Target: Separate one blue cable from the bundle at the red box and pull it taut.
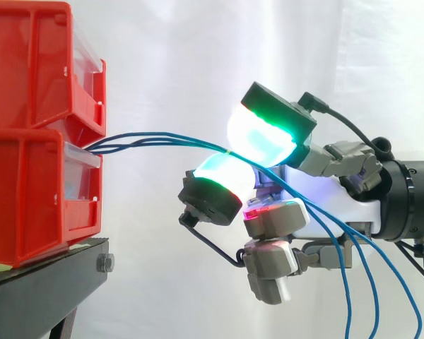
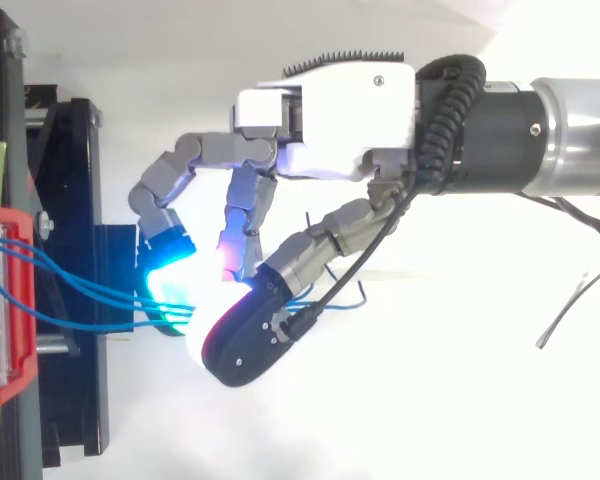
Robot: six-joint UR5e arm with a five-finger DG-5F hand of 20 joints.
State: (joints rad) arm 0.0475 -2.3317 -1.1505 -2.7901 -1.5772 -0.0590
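robot hand (image 1: 339, 205) is curled in, pinching a bundle of thin blue cables (image 1: 184, 138) between glowing fingertips (image 1: 258, 138) near the red plastic box (image 1: 28, 191); looks floppy, light, probably slippery, so grip firmly

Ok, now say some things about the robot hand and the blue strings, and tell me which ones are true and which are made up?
1. The blue cables come out at the red bins. True.
2. The hand has its fingers curled, pinching blue cables between two glowing pads. True.
3. The cables lie flat on the floor. False: they run through the air from the bins to the fingers, then droop down past the hand.
4. The red bins sit on a white table. False: they sit on a black stand.
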